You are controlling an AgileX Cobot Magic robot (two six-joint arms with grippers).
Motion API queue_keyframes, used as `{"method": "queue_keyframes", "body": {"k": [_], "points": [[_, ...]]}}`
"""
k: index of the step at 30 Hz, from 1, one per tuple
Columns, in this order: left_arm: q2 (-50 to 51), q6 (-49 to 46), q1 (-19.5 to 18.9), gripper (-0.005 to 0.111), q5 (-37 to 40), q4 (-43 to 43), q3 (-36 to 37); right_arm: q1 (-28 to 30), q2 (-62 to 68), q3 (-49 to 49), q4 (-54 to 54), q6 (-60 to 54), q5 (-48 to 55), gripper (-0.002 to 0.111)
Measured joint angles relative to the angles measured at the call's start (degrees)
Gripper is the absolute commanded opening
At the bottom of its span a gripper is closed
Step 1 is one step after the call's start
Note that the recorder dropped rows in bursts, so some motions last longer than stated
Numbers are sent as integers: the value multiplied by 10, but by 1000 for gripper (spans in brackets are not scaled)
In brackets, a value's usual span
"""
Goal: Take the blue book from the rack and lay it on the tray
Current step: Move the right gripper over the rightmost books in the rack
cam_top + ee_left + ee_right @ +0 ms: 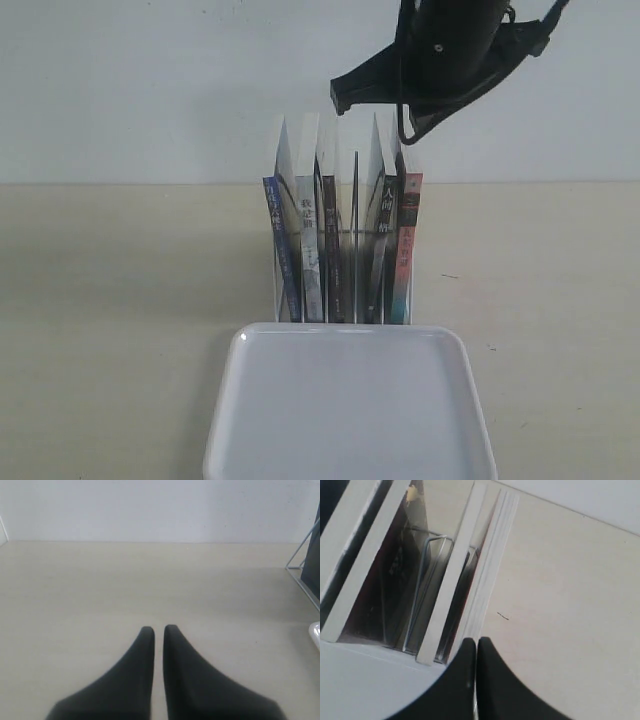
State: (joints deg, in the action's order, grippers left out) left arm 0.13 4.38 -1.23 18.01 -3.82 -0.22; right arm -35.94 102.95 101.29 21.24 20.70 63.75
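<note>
Left end effector (pixel 159 629): wrist view only

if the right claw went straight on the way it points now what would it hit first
Most likely the top page edge of the outermost book in the rack, though depth is unclear.

Glossy white plastic forms the tray (pixel 350 400), its low rim catching the light, against a smooth, matt beige tabletop (pixel 120 320). The rack (pixel 356 200) is clear, see-through plastic with thin, shiny dividers. The blue book (pixel 281 250) shows a printed paper spine, while the page edges of the neighbouring books (pixel 492 565) look like plain white matt paper. The 2 sets of fingers, the left fingers (pixel 135 680) and right fingers (pixel 495 685), are smooth black plastic with a dull finish.
</note>
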Motion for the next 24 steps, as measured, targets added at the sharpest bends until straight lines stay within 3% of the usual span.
{"method": "queue_keyframes", "body": {"k": [8,10,15,16,24], "points": [[0,0,0,6,0,0,0,3,16,2,9,10,8,3],[0,0,0,6,0,0,0,8,18,2,9,10,8,12],[0,0,0,6,0,0,0,22,19,2,6,8,8,48],[0,0,0,6,0,0,0,22,19,2,2,7,8,50],[0,0,0,6,0,0,0,23,19,2,-38,10,-18,47]]}}
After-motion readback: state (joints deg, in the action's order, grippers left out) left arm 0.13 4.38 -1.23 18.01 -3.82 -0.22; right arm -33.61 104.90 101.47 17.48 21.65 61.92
